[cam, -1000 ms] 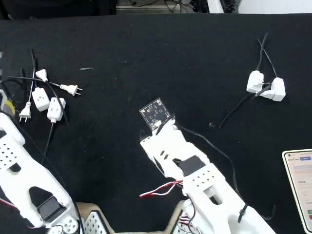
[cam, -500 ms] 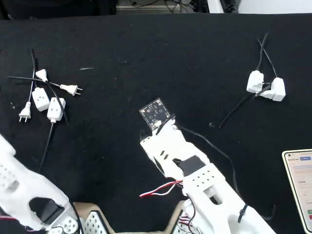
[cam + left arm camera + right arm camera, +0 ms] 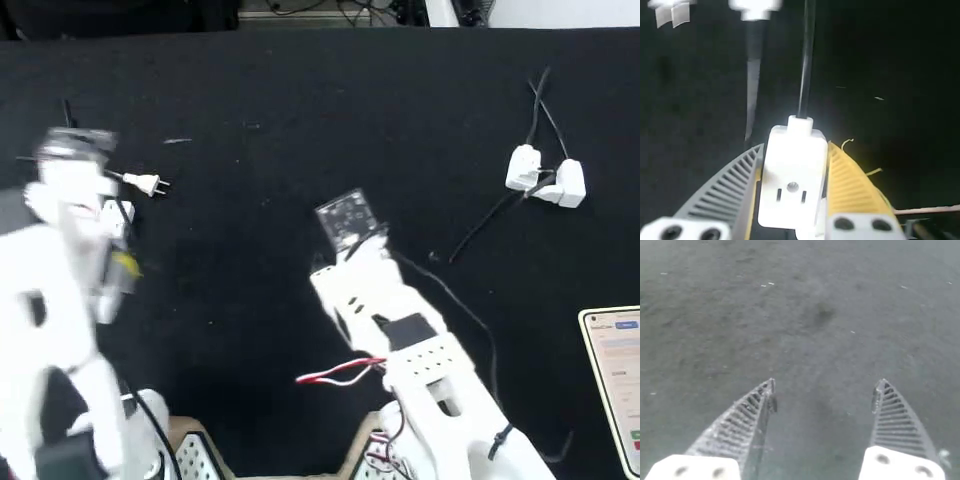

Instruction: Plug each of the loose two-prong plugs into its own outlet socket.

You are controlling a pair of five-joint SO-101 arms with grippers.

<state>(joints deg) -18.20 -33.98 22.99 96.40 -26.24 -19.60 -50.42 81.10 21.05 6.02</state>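
Note:
A white outlet socket (image 3: 791, 175) with a black cable sits between the fingers of my left gripper (image 3: 796, 146), which is shut on it, slot face towards the camera. In the high view the left arm (image 3: 70, 250) stands over the cluster of plugs and sockets at the table's left. One white two-prong plug (image 3: 146, 183) lies just right of that arm. More white plugs (image 3: 755, 5) show beyond the held socket. My right gripper (image 3: 822, 385) is open above bare black cloth near the table's middle. Two white sockets (image 3: 545, 180) with black cables lie at the far right.
The table is covered in black cloth (image 3: 300, 110). A phone (image 3: 612, 370) lies at the right edge. Red and white wires (image 3: 335, 372) hang off the right arm (image 3: 400, 340) near the front. Black cables (image 3: 490, 215) trail from the right-hand sockets.
The left arm swung from the front-left corner out over the left cluster and now covers the two sockets there. The right arm shifted slightly right and farther away.

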